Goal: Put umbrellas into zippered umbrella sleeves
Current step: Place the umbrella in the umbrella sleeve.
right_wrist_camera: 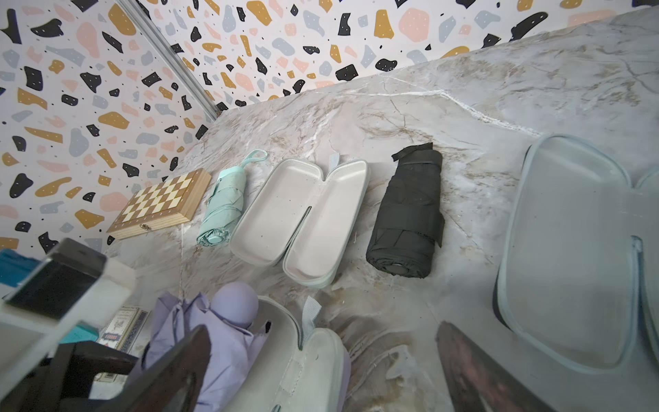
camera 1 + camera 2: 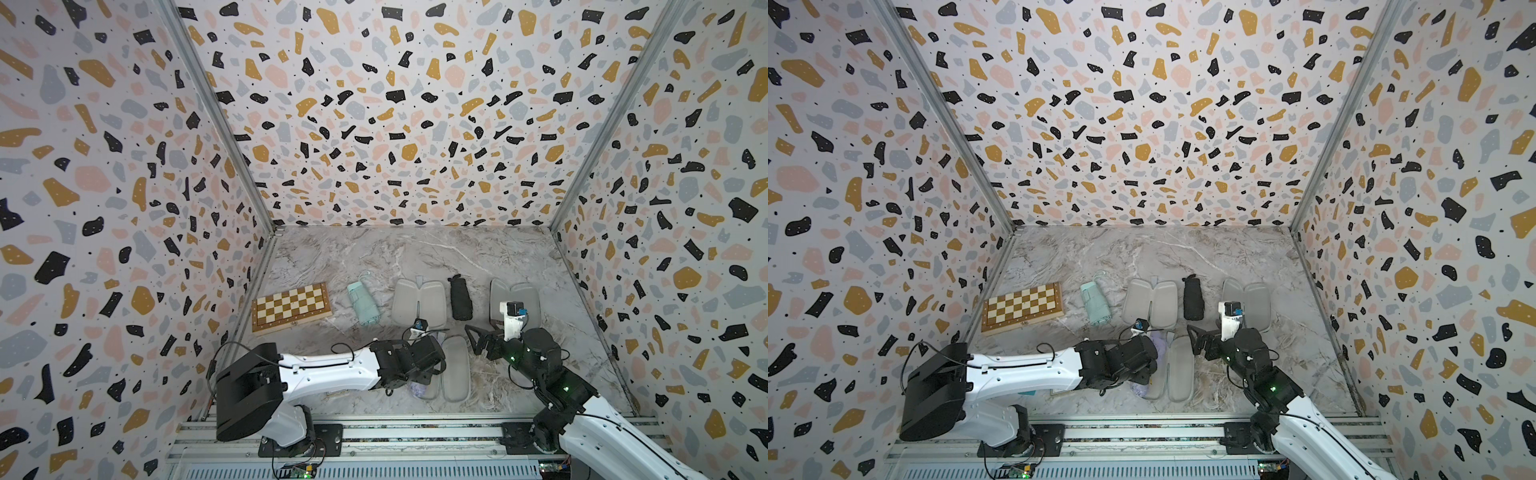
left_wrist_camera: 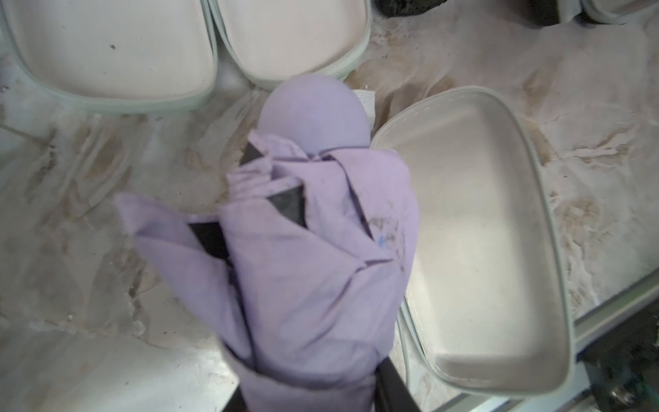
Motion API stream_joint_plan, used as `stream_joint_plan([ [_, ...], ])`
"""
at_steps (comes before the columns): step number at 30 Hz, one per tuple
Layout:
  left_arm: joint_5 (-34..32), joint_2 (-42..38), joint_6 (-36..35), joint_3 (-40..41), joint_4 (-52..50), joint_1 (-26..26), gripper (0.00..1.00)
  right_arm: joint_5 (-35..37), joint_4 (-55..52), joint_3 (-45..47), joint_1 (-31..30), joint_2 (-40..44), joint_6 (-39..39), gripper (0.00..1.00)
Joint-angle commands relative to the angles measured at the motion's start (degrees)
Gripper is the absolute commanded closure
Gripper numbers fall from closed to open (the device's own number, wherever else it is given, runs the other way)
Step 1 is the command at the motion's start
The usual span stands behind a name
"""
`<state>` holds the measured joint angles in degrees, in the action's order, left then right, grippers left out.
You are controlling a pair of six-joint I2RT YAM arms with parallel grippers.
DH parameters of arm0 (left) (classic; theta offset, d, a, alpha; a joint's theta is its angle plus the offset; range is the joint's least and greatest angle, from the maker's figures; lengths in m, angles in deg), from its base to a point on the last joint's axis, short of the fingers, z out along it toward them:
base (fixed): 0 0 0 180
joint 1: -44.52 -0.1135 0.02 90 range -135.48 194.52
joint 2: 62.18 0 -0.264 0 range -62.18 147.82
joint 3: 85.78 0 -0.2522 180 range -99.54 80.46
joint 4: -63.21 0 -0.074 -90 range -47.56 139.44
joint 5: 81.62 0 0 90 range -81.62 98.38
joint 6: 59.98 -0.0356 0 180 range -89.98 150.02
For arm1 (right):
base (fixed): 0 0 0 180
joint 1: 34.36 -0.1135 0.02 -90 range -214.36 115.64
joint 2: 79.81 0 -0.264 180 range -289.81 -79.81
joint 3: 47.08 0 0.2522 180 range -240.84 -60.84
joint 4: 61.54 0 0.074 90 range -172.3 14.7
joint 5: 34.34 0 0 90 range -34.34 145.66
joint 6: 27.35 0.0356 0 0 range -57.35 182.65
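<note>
My left fingers [image 3: 392, 387] gripped the lilac umbrella [image 3: 313, 249], cloth hiding their tips. My right fingers [image 1: 474, 374] stood apart, empty. I couldn't read the booklet [image 1: 123, 328].

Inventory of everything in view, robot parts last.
Table: 1, grey marble, underneath everything.
Chessboard box: 1, brown-cream, closed, left side.
Mint umbrella: 1, mint, beside the box.
Mint sleeve: 1, grey lining, mint edge, open, centre.
Black umbrella: 1, black, right of mint sleeve.
Black sleeve: 1, grey lining, dark outside, open, right side.
Lilac sleeve: 1, grey lining, open, front centre.
Lilac umbrella: 1, lilac, held over lilac sleeve.
Left gripper: 1, black, closed on lilac umbrella.
Right gripper: 1, black, open, empty, beside lilac sleeve.
</note>
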<state>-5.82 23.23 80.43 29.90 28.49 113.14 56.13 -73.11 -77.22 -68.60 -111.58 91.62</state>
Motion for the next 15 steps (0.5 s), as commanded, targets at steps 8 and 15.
stream_joint_plan([
  [8,-5.47,4.83,2.93,-0.2,6.82,0.46,0.67,-0.02,-0.03,0.65,0.0,-0.09,1.0,0.0],
  [15,-5.98,5.85,3.15,-0.6,7.86,1.54,0.54,0.56,0.35,0.56,0.09,-1.53,0.74,0.0],
])
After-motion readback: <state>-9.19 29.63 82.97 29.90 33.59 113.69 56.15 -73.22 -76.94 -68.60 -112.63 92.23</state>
